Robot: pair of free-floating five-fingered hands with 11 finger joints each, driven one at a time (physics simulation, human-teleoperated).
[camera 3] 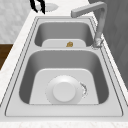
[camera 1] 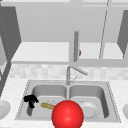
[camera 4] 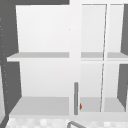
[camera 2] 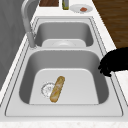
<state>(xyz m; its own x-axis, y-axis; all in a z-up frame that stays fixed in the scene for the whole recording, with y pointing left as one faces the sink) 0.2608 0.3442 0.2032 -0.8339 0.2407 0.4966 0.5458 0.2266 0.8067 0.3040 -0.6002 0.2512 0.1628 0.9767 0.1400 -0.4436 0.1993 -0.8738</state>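
My left hand (camera 1: 30, 100) hangs over the front left rim of the left basin (camera 1: 37, 91), holding nothing, its fingers loose and pointing down. In the left side view the same hand (camera 2: 115, 62) is large at the right, above the sink's front rim. From the right it is small at the top left (camera 3: 37, 5). A baguette (camera 1: 47, 106) lies on the floor of the left basin beside the drain (camera 2: 47, 88); the loaf (camera 2: 57, 88) is apart from the hand. A white plate (camera 3: 64, 91) lies in the right basin. A big red ball (camera 1: 67, 114) fills the lower middle of the front view.
The faucet (camera 1: 72, 72) stands behind the divider, spout turned right. White plates sit on the counter at left (camera 1: 3, 108) and right (camera 1: 125, 110), the right one with reddish food (camera 2: 81, 8), beside a bottle (camera 2: 65, 4). Above, open shelves hold a small orange thing (camera 4: 80, 106).
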